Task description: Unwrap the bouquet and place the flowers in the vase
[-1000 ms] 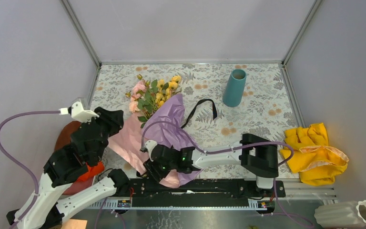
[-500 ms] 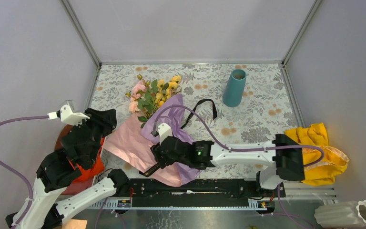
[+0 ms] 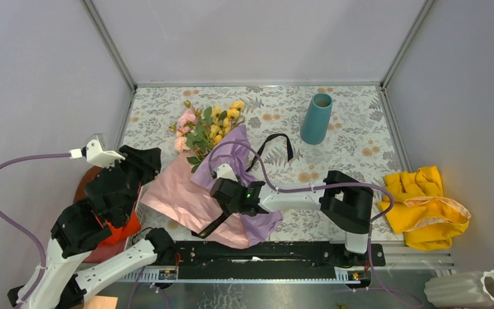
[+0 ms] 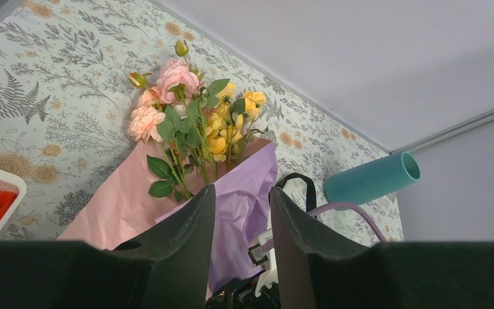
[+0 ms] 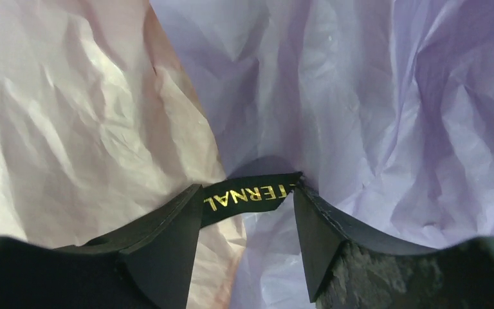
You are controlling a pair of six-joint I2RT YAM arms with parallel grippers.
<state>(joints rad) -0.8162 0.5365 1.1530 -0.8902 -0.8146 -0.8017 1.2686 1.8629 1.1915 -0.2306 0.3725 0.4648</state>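
The bouquet (image 3: 213, 168) is lying on the flowered bench (image 3: 354, 151), its pink paper (image 5: 71, 116) and purple paper (image 5: 373, 96) spreading loose under the stems; the flowers (image 3: 207, 123) — pink and yellow roses — are pointing toward the far left corner; the vase (image 3: 316, 118) is standing upright on the far right, well apart from them. The right tool (image 5: 247, 187) is hovering low over the paper, jaws standing apart and gripping nothing; a black ribbon (image 5: 231, 196) is running across the gap, showing gold letters "TERNAL" — the start is hidden. The left tool (image 4: 241, 193) is hanging at the left, jaws partly apart, holding nothing.
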